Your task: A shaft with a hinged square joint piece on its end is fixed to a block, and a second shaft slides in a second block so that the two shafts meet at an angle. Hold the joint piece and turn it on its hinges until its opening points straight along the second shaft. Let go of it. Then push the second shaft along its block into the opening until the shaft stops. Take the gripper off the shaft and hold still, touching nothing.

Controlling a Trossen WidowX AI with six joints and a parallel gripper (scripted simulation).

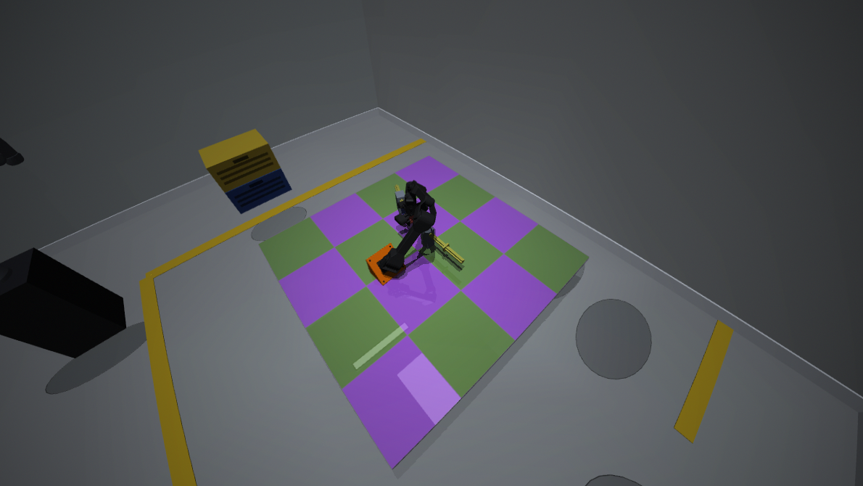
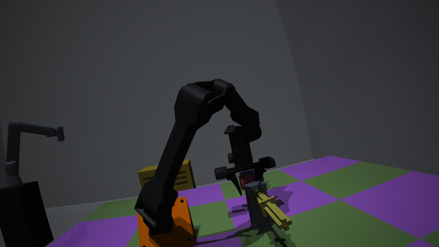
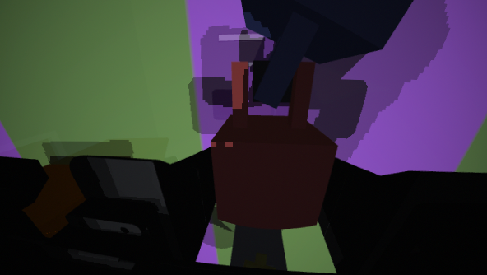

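Note:
The red joint piece (image 2: 246,182) (image 3: 273,185) has two arms on a dark hinge block, joined to the dark blue fork (image 3: 288,62) of the first shaft. Its square body faces the second block (image 2: 257,211) (image 3: 258,243), which is grey and upright. The second shaft (image 1: 449,248) (image 2: 277,213) is yellow with a crosspiece and sticks out of that block's far side. My gripper (image 2: 249,186) (image 3: 262,147) is open, its fingers still on both sides of the red piece. The opening's inside is hidden, so its exact alignment cannot be told.
The first block (image 1: 399,197) stands behind the gripper. The arm rises from an orange base plate (image 1: 376,262) (image 2: 187,219) on the chequered table (image 1: 458,338). A yellow and blue crate stack (image 1: 241,162) and a black pedestal (image 1: 60,302) stand beyond the table.

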